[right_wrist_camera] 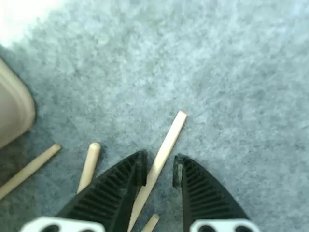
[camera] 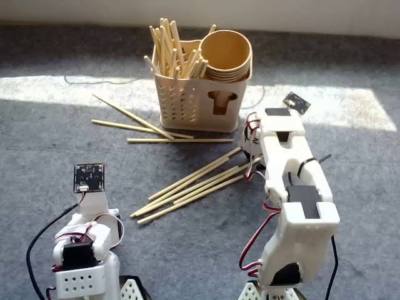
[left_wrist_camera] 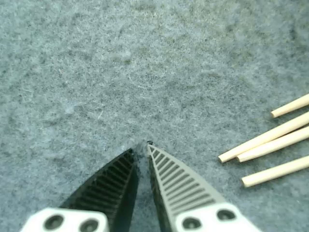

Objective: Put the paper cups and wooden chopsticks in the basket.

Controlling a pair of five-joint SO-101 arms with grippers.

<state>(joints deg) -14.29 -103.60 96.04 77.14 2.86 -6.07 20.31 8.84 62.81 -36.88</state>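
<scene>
A cream slotted basket (camera: 187, 106) stands at the back centre, holding stacked paper cups (camera: 226, 56) and a bunch of wooden chopsticks (camera: 172, 47). Several loose chopsticks (camera: 194, 184) lie fanned on the carpet in front of it, and three more (camera: 140, 128) lie by its left front. My right arm (camera: 290, 169) stretches to the fan's far ends. There my right gripper (right_wrist_camera: 158, 169) is open, its fingers either side of one chopstick (right_wrist_camera: 169, 137). My left gripper (left_wrist_camera: 143, 147) is shut and empty over bare carpet, with chopstick tips (left_wrist_camera: 270, 140) off to one side.
Everything lies on grey carpet (camera: 56, 150) crossed by a band of sunlight at the back. The basket's corner (right_wrist_camera: 12, 111) sits close to the right gripper. A thin cable (camera: 94, 80) runs along the floor behind the basket. My left arm (camera: 84, 250) is at the near left.
</scene>
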